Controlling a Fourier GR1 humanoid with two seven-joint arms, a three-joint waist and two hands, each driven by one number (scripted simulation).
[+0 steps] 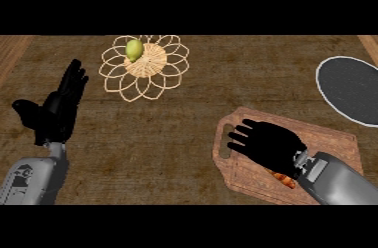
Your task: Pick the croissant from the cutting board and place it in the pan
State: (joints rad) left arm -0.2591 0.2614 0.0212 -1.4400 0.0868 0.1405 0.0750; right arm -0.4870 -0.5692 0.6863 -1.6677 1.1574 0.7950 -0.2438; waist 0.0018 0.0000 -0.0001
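A wooden cutting board [328, 134] lies at the lower right of the counter. My right hand [269, 142] is over the board with its fingers extended to the left. Only a small orange-brown end of the croissant [283, 179] shows, beneath the wrist; the hand and forearm hide the rest. Whether the fingers touch the croissant cannot be told. The pan [351, 89], dark with a pale rim, sits at the right edge, partly cut off. My left hand [59, 107] rests open at the left, fingers straight and pointing up.
A woven wicker trivet [159, 67] shaped like a flower lies at the top centre, with a green fruit [133, 49] on it. Lighter wooden strips show at the top left and top right corners.
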